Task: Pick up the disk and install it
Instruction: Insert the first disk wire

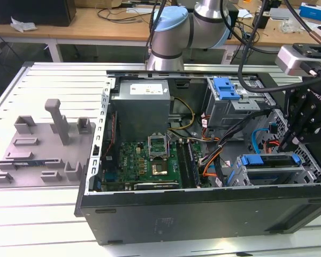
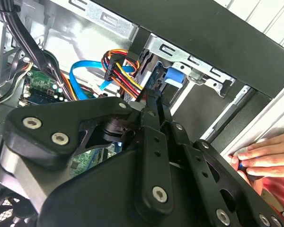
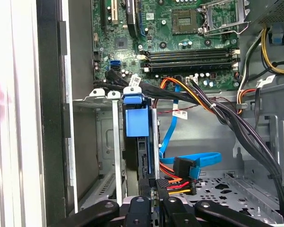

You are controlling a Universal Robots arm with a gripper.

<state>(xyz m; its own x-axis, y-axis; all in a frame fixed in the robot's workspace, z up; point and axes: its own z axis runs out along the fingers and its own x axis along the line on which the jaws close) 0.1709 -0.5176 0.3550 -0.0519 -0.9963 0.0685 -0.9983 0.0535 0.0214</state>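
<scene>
The disk [image 1: 267,161] stands on edge in the drive bay at the near corner of the open computer case [image 1: 203,214], on the exterior view's right, its blue carrier frame along the top. My gripper [image 1: 283,145] hangs right over the end of the disk nearest that side, fingertips down at its upper edge. In the first wrist view the disk [image 3: 135,120] runs edge-on from its blue tab toward my gripper [image 3: 155,202], whose fingers sit close together. In the second wrist view my gripper [image 2: 152,97] tapers to a shut tip just short of the blue carrier [image 2: 173,75].
A person's hands hold a small object outside the case. Coloured cables [image 3: 180,172] crowd the disk's end. The case also holds the motherboard [image 1: 150,160], a grey power supply [image 1: 142,104] and a cage with a blue latch [image 1: 227,88]. A grey fixture plate [image 1: 37,150] lies outside it.
</scene>
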